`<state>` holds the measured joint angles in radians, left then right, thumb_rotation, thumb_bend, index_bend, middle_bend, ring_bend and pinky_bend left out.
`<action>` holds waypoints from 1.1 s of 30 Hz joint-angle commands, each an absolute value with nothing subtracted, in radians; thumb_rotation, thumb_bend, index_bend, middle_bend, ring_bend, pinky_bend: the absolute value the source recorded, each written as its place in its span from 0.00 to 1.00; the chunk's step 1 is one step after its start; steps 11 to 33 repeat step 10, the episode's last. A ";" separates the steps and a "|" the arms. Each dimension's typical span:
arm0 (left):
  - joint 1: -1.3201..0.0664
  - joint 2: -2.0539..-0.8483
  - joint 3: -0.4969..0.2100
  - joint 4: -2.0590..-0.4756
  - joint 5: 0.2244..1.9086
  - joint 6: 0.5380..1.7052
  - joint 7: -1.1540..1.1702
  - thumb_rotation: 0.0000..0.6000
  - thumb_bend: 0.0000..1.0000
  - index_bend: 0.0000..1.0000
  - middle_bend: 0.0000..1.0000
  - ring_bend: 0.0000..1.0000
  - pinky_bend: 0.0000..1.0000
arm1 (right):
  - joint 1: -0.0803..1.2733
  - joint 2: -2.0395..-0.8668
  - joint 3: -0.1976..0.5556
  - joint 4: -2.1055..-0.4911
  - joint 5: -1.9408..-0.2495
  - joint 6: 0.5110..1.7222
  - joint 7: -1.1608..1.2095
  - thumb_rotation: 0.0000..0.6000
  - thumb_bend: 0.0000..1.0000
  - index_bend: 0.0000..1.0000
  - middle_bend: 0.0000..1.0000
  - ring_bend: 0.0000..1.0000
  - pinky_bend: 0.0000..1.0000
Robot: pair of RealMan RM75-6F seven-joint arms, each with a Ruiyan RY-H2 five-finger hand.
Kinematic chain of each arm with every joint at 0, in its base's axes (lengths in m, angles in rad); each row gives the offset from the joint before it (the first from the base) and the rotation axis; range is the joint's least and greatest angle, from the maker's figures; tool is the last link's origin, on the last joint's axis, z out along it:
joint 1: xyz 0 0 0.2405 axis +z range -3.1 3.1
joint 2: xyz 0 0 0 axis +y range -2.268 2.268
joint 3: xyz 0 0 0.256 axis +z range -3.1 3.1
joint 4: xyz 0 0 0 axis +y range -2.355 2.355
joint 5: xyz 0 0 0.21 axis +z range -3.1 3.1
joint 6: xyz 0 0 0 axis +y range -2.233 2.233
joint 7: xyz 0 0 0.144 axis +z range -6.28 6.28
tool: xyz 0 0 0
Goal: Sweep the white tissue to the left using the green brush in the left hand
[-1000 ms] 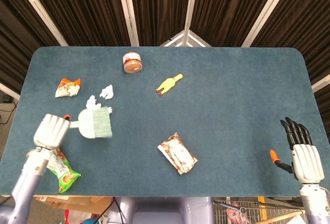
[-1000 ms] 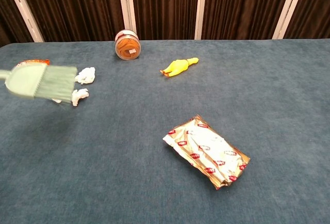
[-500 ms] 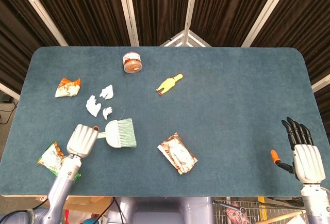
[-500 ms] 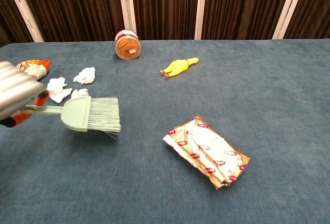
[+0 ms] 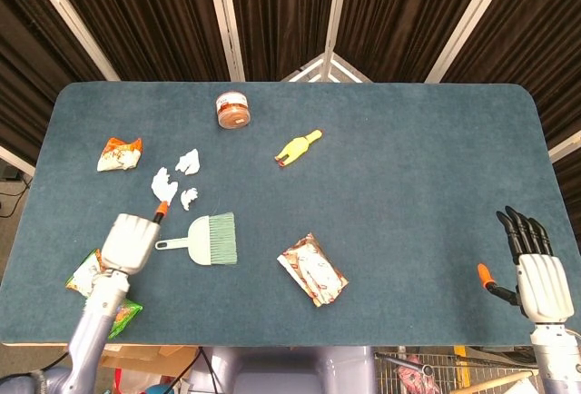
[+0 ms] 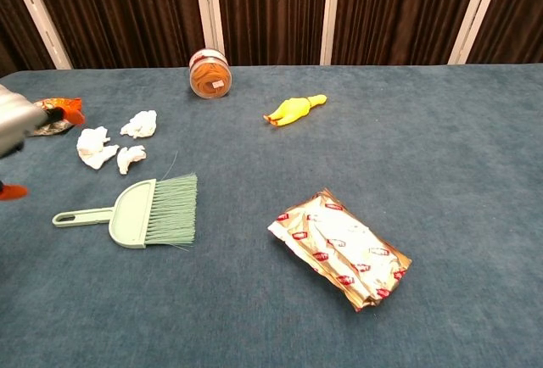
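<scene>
The green brush (image 5: 211, 238) (image 6: 153, 212) lies flat on the blue table, bristles to the right and handle pointing left. My left hand (image 5: 127, 241) (image 6: 17, 126) sits just left of the handle tip, holding nothing, its fingers apart. Three white tissue pieces (image 5: 188, 160) (image 6: 95, 146) lie behind the brush, up and to the left of it. My right hand (image 5: 536, 267) hangs at the table's near right corner with its fingers spread and nothing in it; the chest view does not show it.
A jar (image 5: 233, 110) (image 6: 209, 74) with orange contents lies on its side at the back. A yellow rubber chicken (image 5: 298, 147) (image 6: 294, 109) lies mid-table, a silver snack packet (image 5: 311, 270) (image 6: 342, 248) nearer front. A crumpled orange wrapper (image 5: 119, 153) (image 6: 55, 114) and a green packet (image 5: 91, 276) lie at left.
My left hand carried the brush from beside the tissue toward the front right, then let it go. The brush now rests on the table and the hand has drawn back left.
</scene>
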<state>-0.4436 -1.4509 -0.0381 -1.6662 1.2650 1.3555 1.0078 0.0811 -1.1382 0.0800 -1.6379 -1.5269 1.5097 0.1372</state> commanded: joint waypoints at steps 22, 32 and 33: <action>-0.161 -1.150 0.130 -1.700 1.504 1.646 0.467 1.00 0.03 0.00 0.00 0.00 0.00 | 0.093 -1.137 0.060 -1.607 -1.553 1.489 -0.024 1.00 0.34 0.00 0.00 0.00 0.00; -0.161 -1.150 0.130 -1.700 1.504 1.646 0.467 1.00 0.03 0.00 0.00 0.00 0.00 | 0.093 -1.137 0.060 -1.607 -1.553 1.489 -0.024 1.00 0.34 0.00 0.00 0.00 0.00; -0.161 -1.150 0.130 -1.700 1.504 1.646 0.467 1.00 0.03 0.00 0.00 0.00 0.00 | 0.093 -1.137 0.060 -1.607 -1.553 1.489 -0.024 1.00 0.34 0.00 0.00 0.00 0.00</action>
